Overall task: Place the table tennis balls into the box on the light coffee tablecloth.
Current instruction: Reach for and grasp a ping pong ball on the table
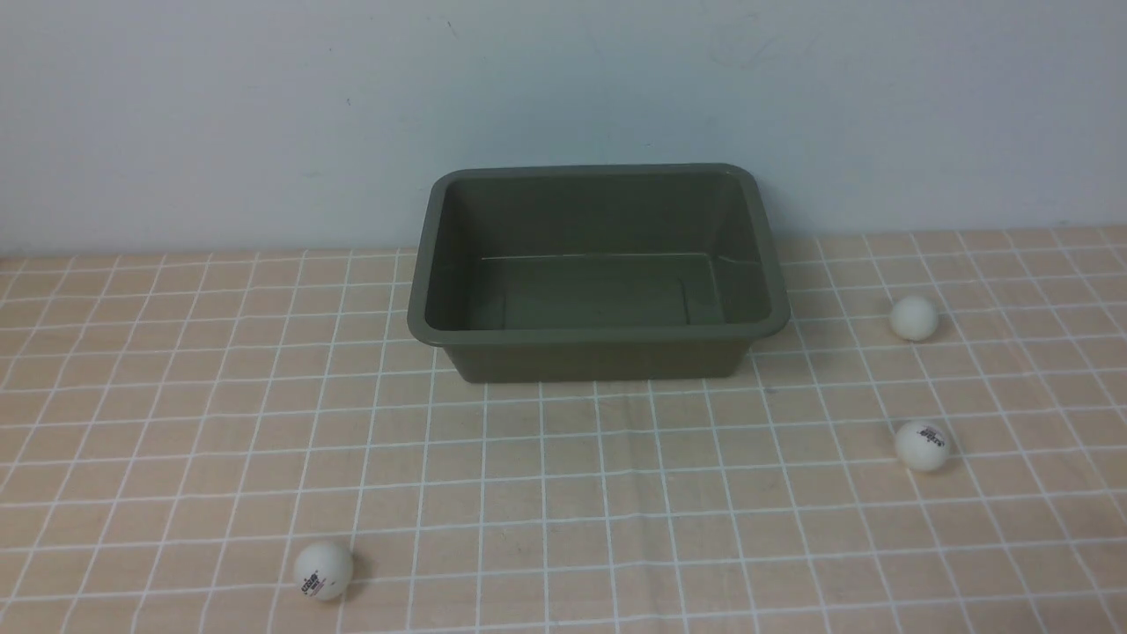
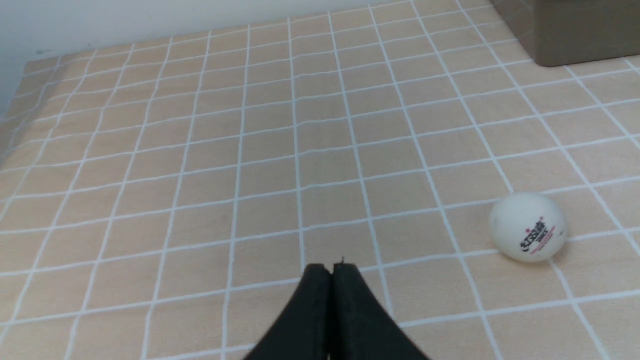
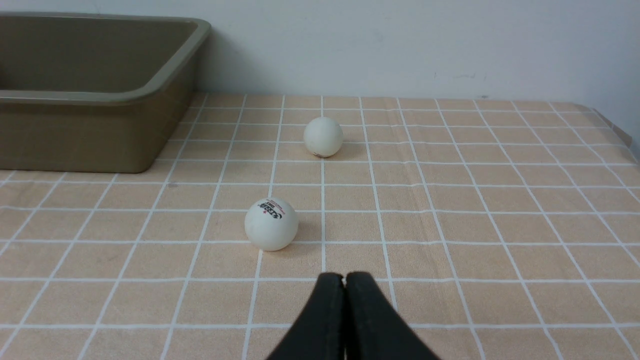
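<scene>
Here's the olive-green box [image 1: 599, 357], upright and open-topped on the light coffee tablecloth [image 1: 572, 493], far side of the tabletop, nr the middle, close to the pale wall [image 1: 563, 79]. Rounded corners, flared rim, sloping sides, nothing in it, all three table tennis balls lying outside on the cloth!

Ball no. 1, the left ball [image 1: 323, 571], sits well apart from the other two, nr side, L of the box, dark printed logo showing. Over on the R side, two more: the near right ball [image 1: 923, 446], logo up top, and beyond it the far right ball [image 1: 914, 318], looking plain white in the front view. Those two are nr each other w/ a gap between, not touching, and both stand clear of the box.

Now the arms: L pincer [image 2: 332, 270], seen in its own wrist view, is closed, tips together, nothing gripped, w/ the left ball off to one side of it. R pincer [image 3: 344, 279], same story: closed, tips together, empty, both right-hand balls in its wrist view, neither one touched. White grid lines run across the cloth, making small squares.
</scene>
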Available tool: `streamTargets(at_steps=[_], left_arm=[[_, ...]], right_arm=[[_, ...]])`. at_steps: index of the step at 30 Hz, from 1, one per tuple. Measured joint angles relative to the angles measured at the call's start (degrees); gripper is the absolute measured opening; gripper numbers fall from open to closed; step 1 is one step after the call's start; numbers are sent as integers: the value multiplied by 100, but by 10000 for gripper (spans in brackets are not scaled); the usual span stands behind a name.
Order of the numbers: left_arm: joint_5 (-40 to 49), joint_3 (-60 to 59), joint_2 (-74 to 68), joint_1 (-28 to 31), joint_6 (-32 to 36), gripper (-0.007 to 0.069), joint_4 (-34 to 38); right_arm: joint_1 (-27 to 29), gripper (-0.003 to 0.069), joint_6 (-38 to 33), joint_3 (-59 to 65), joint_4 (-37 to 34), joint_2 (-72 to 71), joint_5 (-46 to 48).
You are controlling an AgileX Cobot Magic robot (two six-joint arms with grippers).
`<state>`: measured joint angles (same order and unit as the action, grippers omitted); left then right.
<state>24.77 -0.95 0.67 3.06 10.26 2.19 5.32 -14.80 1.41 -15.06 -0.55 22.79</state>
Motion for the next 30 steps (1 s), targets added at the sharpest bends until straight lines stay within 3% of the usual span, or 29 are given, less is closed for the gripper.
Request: streamTargets(at_steps=[6,11,17,23,30], left_arm=[[0,-11,0,0,0,-69,-1092],[0,-13,0,0,-92,-69,-1105],[-45,-13,0,0,-607,-69,227],[-47,-24,0,0,-930,-69,2222],[-17,-31,0,0,-961,-69,3394]], right_arm=[[0,-16,0,0,-6,0,0],[0,-16,13,0,-397,0,12],[0,-16,13,6,-1288,0,61],[0,-16,13,18,-2313,0,12],[0,-16,-47,18,-3120,0,-209]])
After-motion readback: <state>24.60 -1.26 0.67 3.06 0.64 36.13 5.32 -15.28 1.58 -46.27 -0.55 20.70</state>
